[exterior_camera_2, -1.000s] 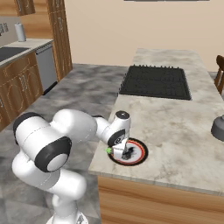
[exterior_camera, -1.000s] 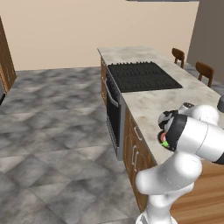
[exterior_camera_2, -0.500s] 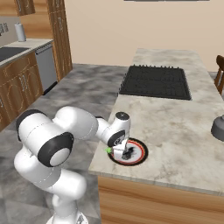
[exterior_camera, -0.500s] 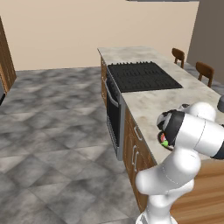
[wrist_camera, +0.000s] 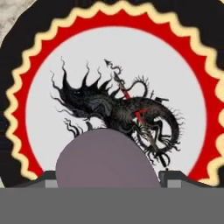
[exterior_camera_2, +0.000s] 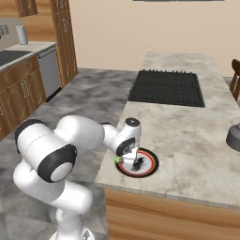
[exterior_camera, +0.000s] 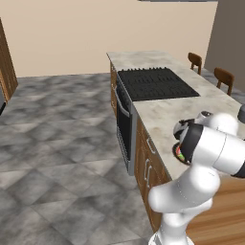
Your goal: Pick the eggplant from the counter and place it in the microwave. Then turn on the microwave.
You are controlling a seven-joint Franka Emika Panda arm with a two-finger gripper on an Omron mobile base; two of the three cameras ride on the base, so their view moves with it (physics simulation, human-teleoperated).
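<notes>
Counter (exterior_camera_2: 197, 140) | plate (wrist_camera: 118, 57) under eggplant (wrist_camera: 105, 159) | fingers (wrist_camera: 107, 179) flank eggplant, grip unclear

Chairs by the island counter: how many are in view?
2. Both show in the left base view on the far side of the counter: one chair near the cooktop's far end, the other chair nearer the robot. More may be hidden.

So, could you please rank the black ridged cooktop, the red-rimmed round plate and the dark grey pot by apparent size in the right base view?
1. Black ridged cooktop, clearly largest.
2. Red-rimmed round plate.
3. Dark grey pot, cut off by the frame edge, so its rank is unsure.
</notes>
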